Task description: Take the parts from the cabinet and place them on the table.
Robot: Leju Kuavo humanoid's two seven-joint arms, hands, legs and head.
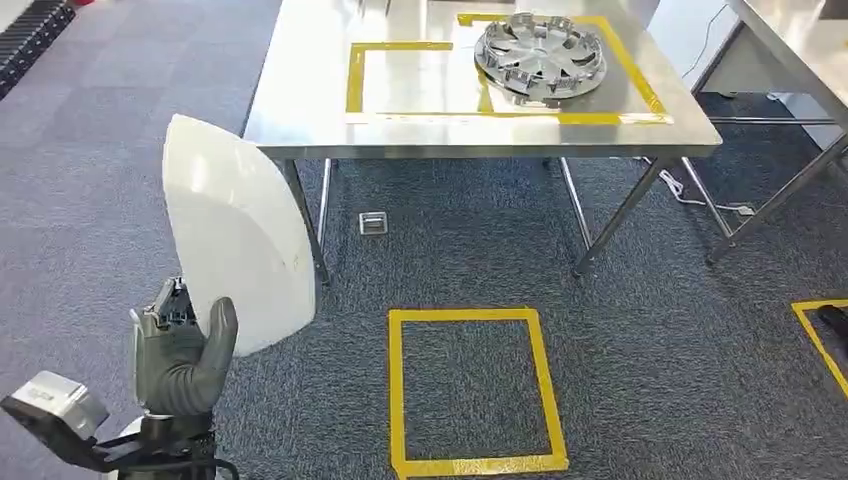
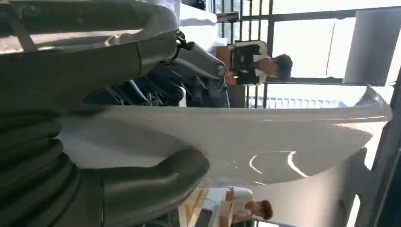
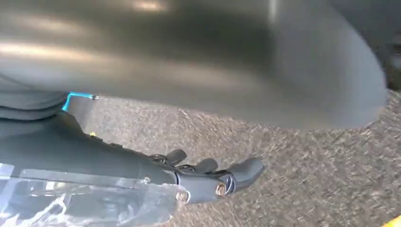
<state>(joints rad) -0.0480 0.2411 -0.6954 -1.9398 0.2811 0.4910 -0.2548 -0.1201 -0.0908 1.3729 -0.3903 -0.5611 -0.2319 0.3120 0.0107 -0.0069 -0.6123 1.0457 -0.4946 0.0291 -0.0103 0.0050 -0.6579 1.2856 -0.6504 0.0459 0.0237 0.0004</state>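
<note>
My left hand (image 1: 180, 355) grips a white curved panel (image 1: 235, 235) upright above the carpet, short of the table (image 1: 300, 110) bearing a silver hubcap (image 1: 540, 55). My right hand (image 3: 208, 179) hangs with fingers loosely apart, holding nothing.

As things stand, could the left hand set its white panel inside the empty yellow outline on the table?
Probably not yet. The left hand grips the white panel low and short of the table; the empty yellow outline, beside the hubcap, lies past the table's near edge.
</note>
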